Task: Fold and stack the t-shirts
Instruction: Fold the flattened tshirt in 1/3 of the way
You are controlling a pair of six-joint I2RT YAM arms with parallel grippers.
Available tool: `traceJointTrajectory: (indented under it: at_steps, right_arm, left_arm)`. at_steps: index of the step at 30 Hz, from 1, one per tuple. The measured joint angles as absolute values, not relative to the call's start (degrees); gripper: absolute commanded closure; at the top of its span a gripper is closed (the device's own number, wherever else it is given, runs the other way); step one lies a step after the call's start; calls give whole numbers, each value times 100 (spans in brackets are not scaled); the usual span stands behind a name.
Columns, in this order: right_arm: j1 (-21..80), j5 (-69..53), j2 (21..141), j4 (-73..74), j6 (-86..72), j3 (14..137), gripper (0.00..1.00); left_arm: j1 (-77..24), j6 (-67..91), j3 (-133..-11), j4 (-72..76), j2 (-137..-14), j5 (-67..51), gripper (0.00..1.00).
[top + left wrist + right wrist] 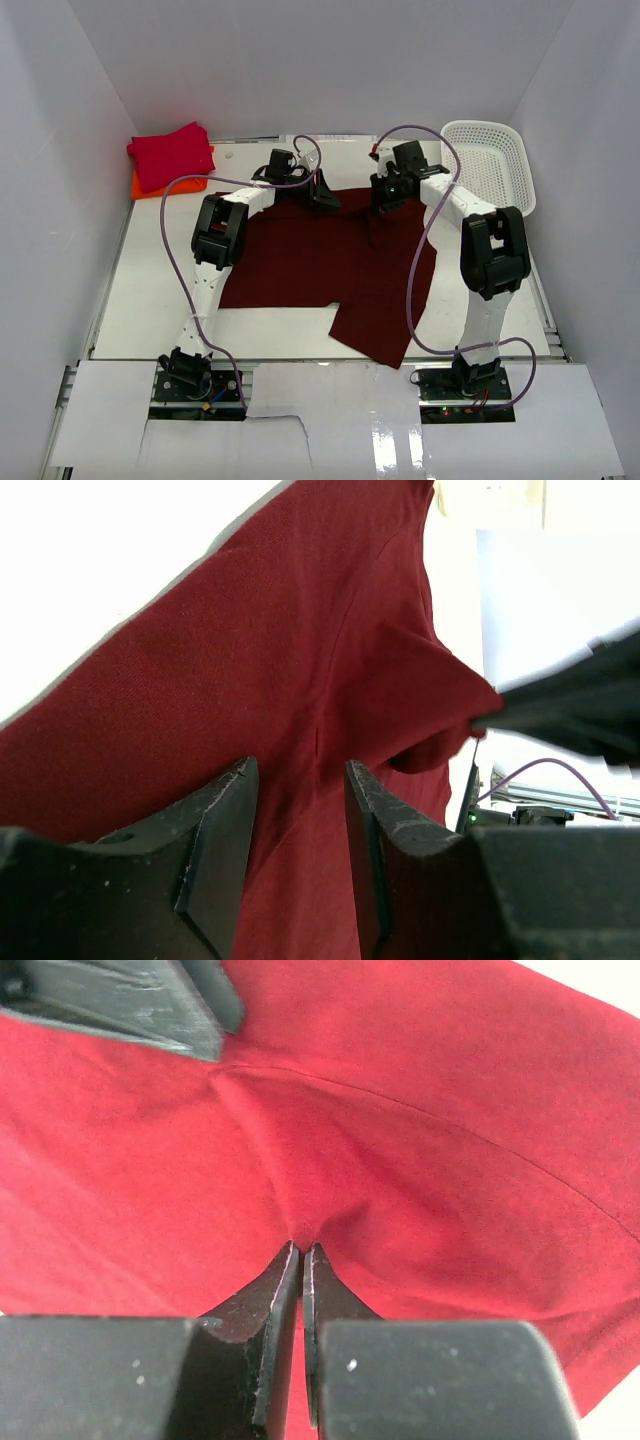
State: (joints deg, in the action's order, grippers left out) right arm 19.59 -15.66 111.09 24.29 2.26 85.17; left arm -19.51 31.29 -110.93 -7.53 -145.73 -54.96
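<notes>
On table (150,300): soft maroon t-shirt (310,262) flat, creased | right hand (301,1250) pinching its fold | left hand (300,770) half-open

No text, label, brand, number or sign can be read in any of the three views.
</notes>
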Motion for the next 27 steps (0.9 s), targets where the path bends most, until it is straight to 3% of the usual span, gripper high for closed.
traceJointTrajectory:
  at_steps: [8, 13, 15, 20, 23, 27]
  right_arm:
    - [843, -3682, 12339, 2773, -353, 9188, 92]
    - [443, -4755, 13010, 2808, -899, 9714, 83]
    - [373, -5013, 13124, 2709, -1111, 9826, 78]
    - [320, -5245, 13152, 2390, -1542, 9985, 78]
    - [309, -5242, 13152, 2191, -1761, 10079, 69]
    - [309, -5164, 13174, 2071, -1892, 10265, 50]
  left_arm:
    - [-1951, 3129, -11091, -749, -14582, -5524, 50]
    - [-1951, 3129, -11056, -725, -14582, -5568, 50]
    - [-1951, 3129, -11045, -718, -14582, -5590, 50]
    - [-1951, 3127, -11024, -690, -14582, -5621, 50]
    - [-1951, 3127, -11024, -685, -14582, -5627, 50]
    - [-1953, 3107, -11021, -685, -14582, -5638, 50]
